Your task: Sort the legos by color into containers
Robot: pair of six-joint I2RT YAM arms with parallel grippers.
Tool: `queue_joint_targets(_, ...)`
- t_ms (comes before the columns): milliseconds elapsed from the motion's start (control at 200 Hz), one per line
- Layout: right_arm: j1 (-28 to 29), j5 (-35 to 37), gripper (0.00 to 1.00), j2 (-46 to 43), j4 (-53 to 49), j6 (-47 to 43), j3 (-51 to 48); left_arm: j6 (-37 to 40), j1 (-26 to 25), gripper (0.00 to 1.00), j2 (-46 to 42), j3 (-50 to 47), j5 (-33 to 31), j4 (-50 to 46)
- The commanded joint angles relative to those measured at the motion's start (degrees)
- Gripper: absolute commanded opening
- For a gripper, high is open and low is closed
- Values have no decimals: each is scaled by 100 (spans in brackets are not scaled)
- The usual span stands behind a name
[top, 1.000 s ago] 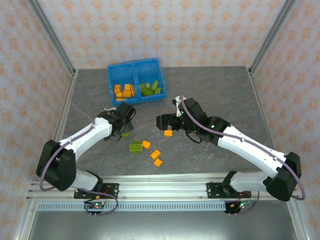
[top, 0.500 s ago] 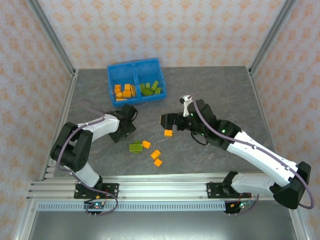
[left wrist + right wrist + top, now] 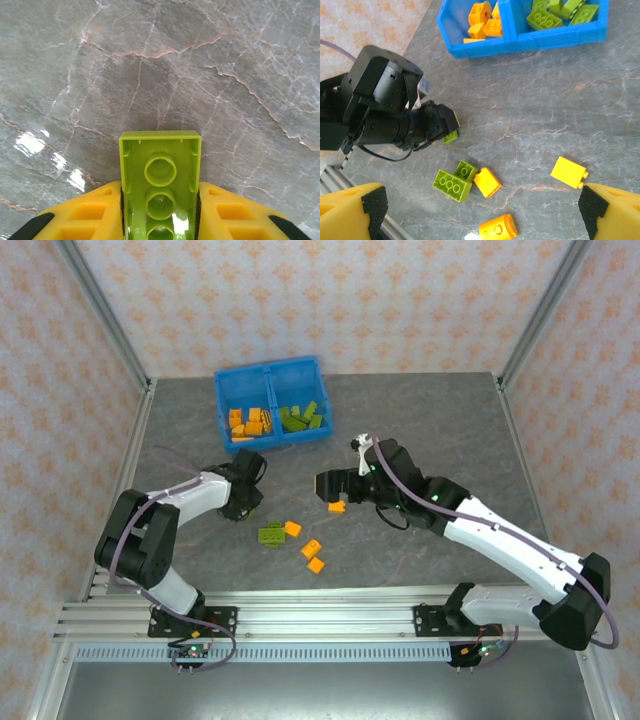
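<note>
Top view: blue bin (image 3: 268,368) at the far side, orange legos in its left compartment, green in its right. Left gripper (image 3: 245,506) sits low on the table (image 3: 430,420).

Left wrist: fingers (image 3: 90,212) pinch 1 green brick (image 3: 160,170), hollow side showing.

Right wrist: right gripper (image 3: 481,207) is spread wide, nothing between its fingers. 3 loose orange bricks (image 3: 568,172) lie on the table.

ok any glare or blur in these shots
Left wrist: bright glare patches on the table at left, a shine on the green brick between the left fingers. Right wrist: a small white glare spot at the bottom edge, right fingers slightly soft. Top external: evenly lit, sharp.
</note>
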Motion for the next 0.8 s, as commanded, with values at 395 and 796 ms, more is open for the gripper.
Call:
queue_joint_targets(395,20,-558,99,564,266,-114,370,2252,-548,28,1611,5238,-827,-695)
queue_joint_targets(796,11,-120,99,261,71,-255,197,2473,-185,31,5770,10759,-1160,-2029)
